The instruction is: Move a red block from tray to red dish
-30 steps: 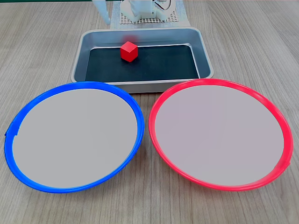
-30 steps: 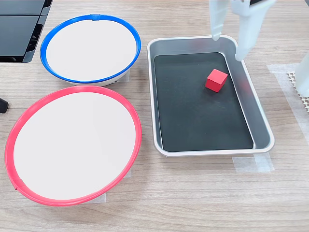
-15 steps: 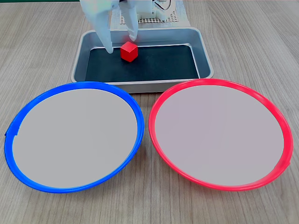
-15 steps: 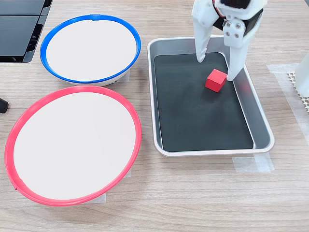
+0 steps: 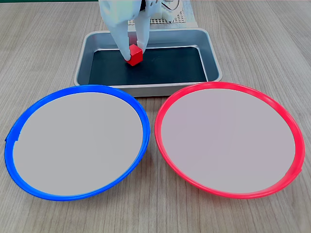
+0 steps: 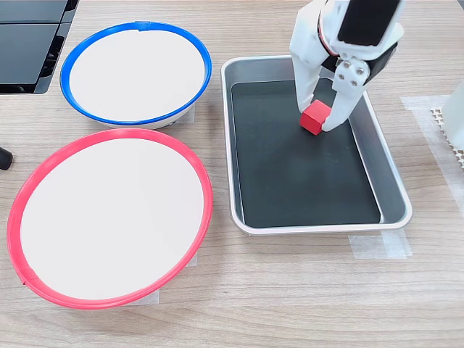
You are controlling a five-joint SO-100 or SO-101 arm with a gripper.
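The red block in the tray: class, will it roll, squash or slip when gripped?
The red block has flat faces, so it probably won't roll. It looks rigid, keeping sharp edges between the gripper fingers. Its smooth faces might slip.

A blue-rimmed plate (image 5: 75,141) lay at lower left of the first exterior view on the wooden worktop (image 5: 262,43); clear tape (image 6: 380,246) stuck nearby.

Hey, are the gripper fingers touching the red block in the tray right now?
Touching. In the second exterior view the gripper has a finger against each side of the red block.
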